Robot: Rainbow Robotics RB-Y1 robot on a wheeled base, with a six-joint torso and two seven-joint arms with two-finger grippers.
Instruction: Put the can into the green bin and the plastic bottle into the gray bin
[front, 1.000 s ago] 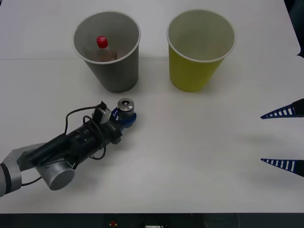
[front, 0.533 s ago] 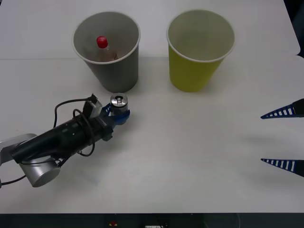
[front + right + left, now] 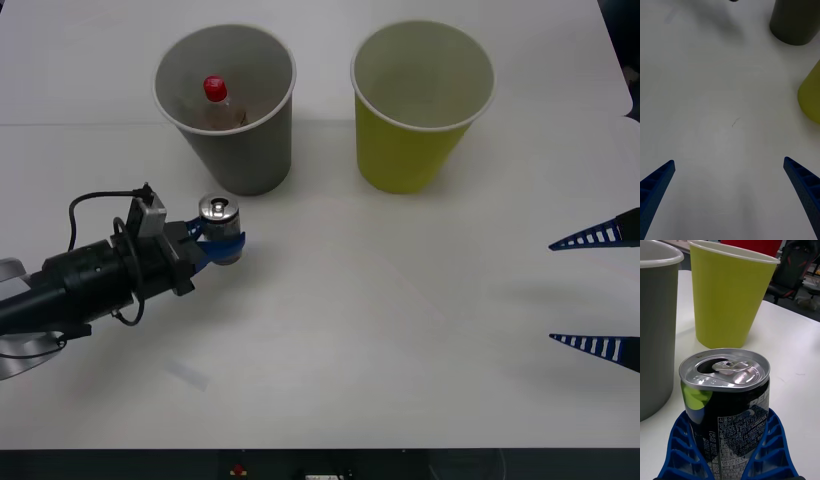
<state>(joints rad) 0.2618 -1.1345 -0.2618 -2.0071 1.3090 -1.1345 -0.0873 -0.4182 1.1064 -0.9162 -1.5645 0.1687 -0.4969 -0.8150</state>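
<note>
A small can (image 3: 219,225) with a silver pull-tab top stands upright in front of the gray bin (image 3: 240,160). My left gripper (image 3: 222,243) is shut on the can (image 3: 725,405), its blue fingers (image 3: 685,450) wrapped around the dark printed body. Inside the gray bin, the plastic bottle (image 3: 216,103) with its red cap leans against the wall. To the right stands the green bin (image 3: 415,140), with nothing visible inside; it also rises behind the can as the green bin (image 3: 728,296) in the left wrist view. At the table's right edge my right gripper (image 3: 596,292) hangs open.
Both bins stand side by side at the back of the white table (image 3: 400,320). In the right wrist view the gray bin (image 3: 795,20) and the green bin (image 3: 810,99) sit beyond the open blue fingers (image 3: 655,187). Chairs (image 3: 793,262) stand past the table.
My left arm has drawn back to the left with the can in its grip, carrying it across in front of the gray bin's base toward the left. The right arm has not moved.
</note>
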